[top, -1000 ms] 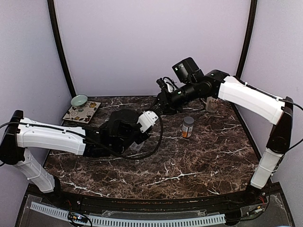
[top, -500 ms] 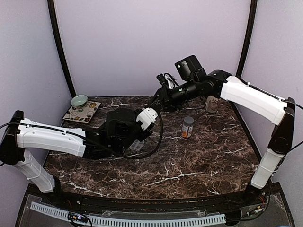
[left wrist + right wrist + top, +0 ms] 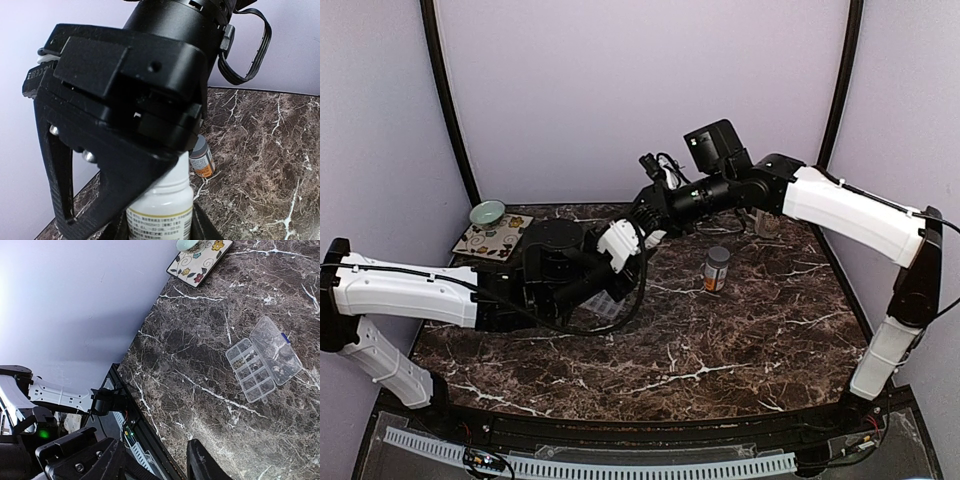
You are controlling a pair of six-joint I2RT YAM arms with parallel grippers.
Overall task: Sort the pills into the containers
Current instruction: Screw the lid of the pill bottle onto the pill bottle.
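Observation:
My left gripper (image 3: 617,247) is shut on a white pill bottle (image 3: 161,207) and holds it upright above the table; the bottle also shows in the top view (image 3: 620,238). My right gripper (image 3: 645,207) is right over the bottle's top. Its black finger (image 3: 112,187) covers the cap in the left wrist view. In the right wrist view the right gripper (image 3: 155,467) has its jaws apart with nothing showing between them. The clear organizer box (image 3: 263,360) lies open on the table, with small dark bits in its compartments. It lies partly under my left arm in the top view (image 3: 606,304).
A small orange pill bottle (image 3: 717,268) stands right of centre and also shows in the left wrist view (image 3: 202,157). A mug (image 3: 767,221) stands at the back right. A green bowl (image 3: 487,212) and a flowered tile (image 3: 492,237) sit at the back left.
My left arm has carried the white bottle left and a little up. My right gripper has moved left with it and now sits over the bottle's top.

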